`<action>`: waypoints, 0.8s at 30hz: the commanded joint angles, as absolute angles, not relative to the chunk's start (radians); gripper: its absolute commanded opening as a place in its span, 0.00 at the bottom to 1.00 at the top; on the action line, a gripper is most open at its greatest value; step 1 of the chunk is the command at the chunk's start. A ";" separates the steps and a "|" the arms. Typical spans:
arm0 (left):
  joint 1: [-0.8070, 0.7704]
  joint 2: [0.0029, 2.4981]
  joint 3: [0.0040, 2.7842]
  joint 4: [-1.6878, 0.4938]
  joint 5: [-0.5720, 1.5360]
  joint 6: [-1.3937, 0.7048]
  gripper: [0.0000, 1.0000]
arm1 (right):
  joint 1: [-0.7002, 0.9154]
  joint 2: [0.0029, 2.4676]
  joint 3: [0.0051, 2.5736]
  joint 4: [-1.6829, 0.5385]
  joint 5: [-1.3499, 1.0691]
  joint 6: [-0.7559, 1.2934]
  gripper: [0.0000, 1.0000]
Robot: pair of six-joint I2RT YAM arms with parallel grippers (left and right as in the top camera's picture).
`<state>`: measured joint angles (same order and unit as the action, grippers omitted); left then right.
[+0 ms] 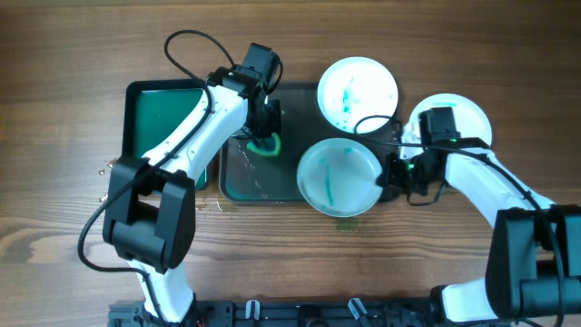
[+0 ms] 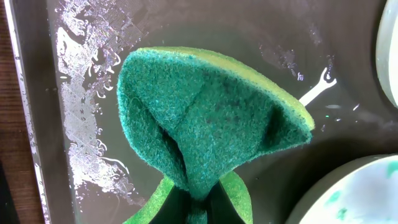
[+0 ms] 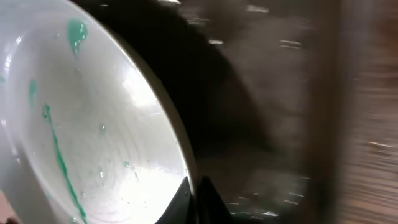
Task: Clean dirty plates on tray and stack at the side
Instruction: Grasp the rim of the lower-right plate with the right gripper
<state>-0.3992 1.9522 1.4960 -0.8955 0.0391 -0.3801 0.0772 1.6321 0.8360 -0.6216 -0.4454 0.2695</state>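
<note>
My left hand point(image 2: 198, 202) squeezes the folded sponge point(image 2: 211, 118) above the wet tray point(image 2: 81, 93). My right hand point(image 3: 194, 196) pinches the streaked plate point(image 3: 93, 137) by its rim, a grip the overhead view shows.

My left arm point(image 1: 195, 127) slants across the bright green tray point(image 1: 154, 118) and closes it off from above. On the dark tray point(image 1: 241, 182) the only bare floor is the wet left end, and the sponge point(image 2: 199, 124) in my left claw point(image 1: 266, 132) stands in it. The far plate point(image 1: 357, 91) and near plate point(image 1: 336, 177) fill the rest, nearly touching. My right claw point(image 1: 388, 177), pinched on the near plate's right rim, blocks that side. The third plate point(image 1: 467, 109) lies partly under that arm. Open bench point(image 1: 54, 236) lies left and front.
</note>
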 commanded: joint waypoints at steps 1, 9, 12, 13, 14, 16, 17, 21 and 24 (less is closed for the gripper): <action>-0.398 1.962 1.494 -0.883 0.048 -0.378 0.04 | 0.197 1.631 0.927 -0.573 -0.429 0.453 0.04; -0.276 1.961 1.661 -1.069 0.168 -0.366 0.04 | 0.434 1.631 0.938 -0.393 -0.155 0.740 0.04; -0.239 1.956 1.711 -1.105 0.168 -0.347 0.04 | 0.444 1.641 0.950 -0.373 -0.143 0.744 0.04; -0.231 1.956 1.721 -1.112 0.168 -0.347 0.04 | 0.444 1.654 0.957 -0.363 -0.140 0.746 0.04; -0.225 1.952 1.729 -1.119 0.173 -0.347 0.04 | 0.444 1.670 0.966 -0.355 -0.140 0.756 0.04; -0.215 1.948 1.740 -1.122 0.194 -0.344 0.04 | 0.444 1.732 1.002 -0.351 -0.146 0.761 0.04; -0.215 1.946 1.743 -1.124 0.194 -0.344 0.04 | 0.446 1.759 1.018 -0.350 -0.159 0.761 0.04; -0.224 1.946 1.740 -1.123 0.274 -0.344 0.04 | 0.452 1.888 1.101 -0.350 -0.213 0.763 0.04; -0.253 1.949 1.724 -1.122 0.276 -0.345 0.04 | 0.453 1.956 1.142 -0.352 -0.257 0.778 0.04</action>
